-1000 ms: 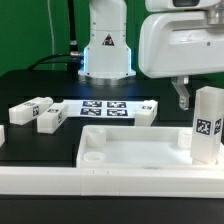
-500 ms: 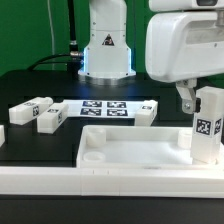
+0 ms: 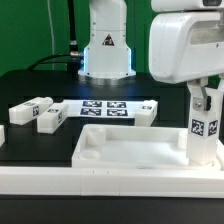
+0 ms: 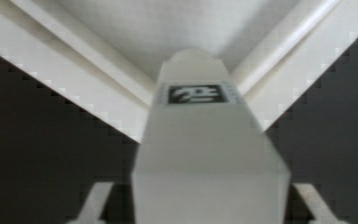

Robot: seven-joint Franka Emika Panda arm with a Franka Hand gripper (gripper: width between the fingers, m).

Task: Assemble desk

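Note:
The white desk slab (image 3: 130, 150) lies at the front centre, its raised rim up. One square white leg (image 3: 204, 135) with a tag stands upright in the slab's corner at the exterior view's right. My gripper (image 3: 203, 98) is right over the leg's top. In the wrist view the leg (image 4: 197, 130) stands between my gripper's (image 4: 202, 205) fingers with a dark finger against each side, as the jaws close on it. The slab (image 4: 176, 25) shows beyond the leg. Two more legs (image 3: 32, 108) (image 3: 52, 119) lie on the black table at the exterior view's left.
The marker board (image 3: 105, 107) lies flat behind the slab, with another white leg (image 3: 148, 108) at its right end. The robot base (image 3: 106, 45) stands at the back. A long white border rail (image 3: 60, 180) runs along the front.
My gripper has turned, and its jaws have closed in on the upright leg's top. The leg and slab have shifted slightly left.

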